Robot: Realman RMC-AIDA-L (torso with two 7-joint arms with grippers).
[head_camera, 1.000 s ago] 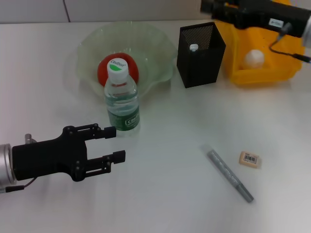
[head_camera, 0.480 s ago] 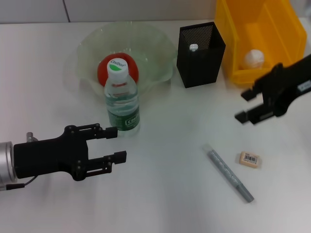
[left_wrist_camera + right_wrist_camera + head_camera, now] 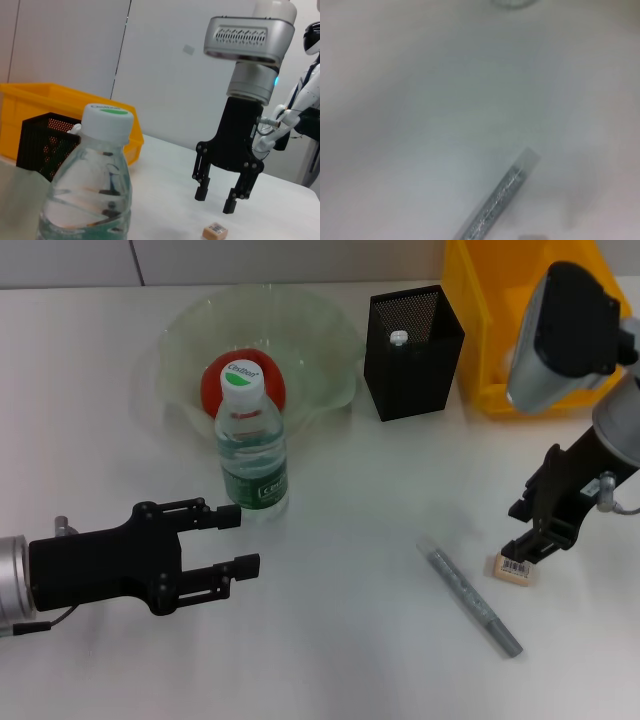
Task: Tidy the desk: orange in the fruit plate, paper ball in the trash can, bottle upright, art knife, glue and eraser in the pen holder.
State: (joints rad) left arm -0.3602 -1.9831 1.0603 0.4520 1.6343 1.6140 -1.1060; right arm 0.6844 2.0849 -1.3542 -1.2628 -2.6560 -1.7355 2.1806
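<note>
left gripper [image 3: 232,537]: fingers spread, empty, parked just in front of the upright clear plastic bottle [image 3: 251,440].
grey art knife [image 3: 474,601]: lies flat, long axis diagonal, between the grippers, nearer the right.
small tan eraser [image 3: 514,568]: on the white desk [image 3: 350,640].
right gripper [image 3: 216,196]: spread, pointing down, directly above the eraser, so likely a straight descent.

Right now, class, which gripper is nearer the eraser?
Right. The right gripper hangs open just above the eraser, apart from it. The left gripper sits far across the table, near the bottle.
</note>
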